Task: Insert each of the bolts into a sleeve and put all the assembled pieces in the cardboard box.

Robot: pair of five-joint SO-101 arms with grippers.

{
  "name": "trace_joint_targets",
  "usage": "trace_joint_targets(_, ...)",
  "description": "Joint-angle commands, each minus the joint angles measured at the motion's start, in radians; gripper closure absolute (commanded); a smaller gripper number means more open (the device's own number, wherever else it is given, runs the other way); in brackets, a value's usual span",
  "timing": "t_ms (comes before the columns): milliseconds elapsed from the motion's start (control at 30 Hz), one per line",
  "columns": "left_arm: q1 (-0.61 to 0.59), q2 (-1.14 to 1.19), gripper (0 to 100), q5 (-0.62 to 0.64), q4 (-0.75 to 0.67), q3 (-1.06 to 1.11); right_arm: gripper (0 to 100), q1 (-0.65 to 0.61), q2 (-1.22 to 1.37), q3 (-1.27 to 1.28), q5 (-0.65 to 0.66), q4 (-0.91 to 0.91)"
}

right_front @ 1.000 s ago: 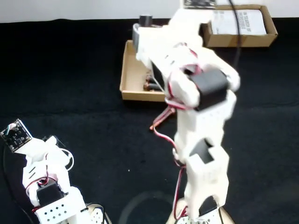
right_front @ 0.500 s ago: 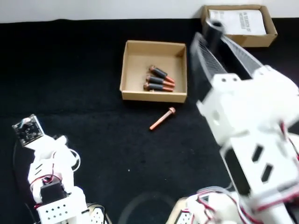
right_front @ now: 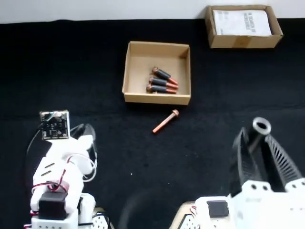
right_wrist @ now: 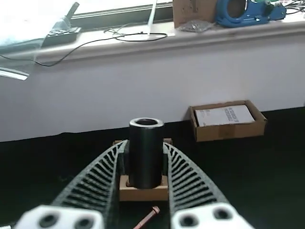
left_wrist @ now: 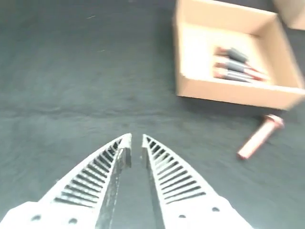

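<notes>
- Just before the cardboard box [right_front: 157,98], the bolt [right_front: 165,121] lies slantwise, between my arms.
- My right gripper [right_wrist: 145,143] clamps a sleeve [right_wrist: 146,162] upright; the left gripper [left_wrist: 137,139] is barely ajar, empty.

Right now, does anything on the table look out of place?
One bare bolt lies loose on the black table just outside the cardboard box, unsleeved, while three assembled pieces sit inside. The right tool grips a black sleeve.

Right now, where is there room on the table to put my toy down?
Bare mat lies left of the box, up to the left arm, and right of it, between the far box and the right gripper. It's mostly bare just in front of the box, by the bolt.
</notes>
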Motion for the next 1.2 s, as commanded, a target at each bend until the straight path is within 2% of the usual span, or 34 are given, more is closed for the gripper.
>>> trace_joint_targets(0,0.053,0.177,93,0.032,0.015,-0.166,99.1,0.061,-0.147,0.231,0.006,-0.081)
trace_joint_targets(133,0.094,0.456,93,0.092,0.075,-0.387,99.1,0.179,-0.335,0.541,0.008,-0.257)
trace_joint_targets(300,0.237,0.806,92,0.103,0.258,-0.682,99.1,0.348,-0.591,0.957,0.017,-0.519)
trace_joint_targets(400,0.300,0.977,92,0.097,0.345,-0.834,99.1,0.427,-0.684,1.142,0.061,-0.610)
trace_joint_targets(533,0.344,1.165,92,0.084,0.417,-0.992,99.1,0.578,-0.662,1.218,0.061,-0.645)
trace_joint_targets(600,0.364,1.245,92,0.021,0.434,-1.035,99.1,0.630,-0.668,1.254,0.061,-0.680)
trace_joint_targets(1000,0.476,1.643,92,-0.143,0.427,-1.188,99.1,0.928,-0.670,1.616,0.066,-0.990)
trace_joint_targets(1067,0.478,1.721,89,-0.155,0.427,-1.256,99.1,0.972,-0.670,1.679,0.068,-1.050)
trace_joint_targets(1167,0.473,1.837,80,-0.155,0.428,-1.360,99.1,1.020,-0.670,1.762,0.069,-1.136)
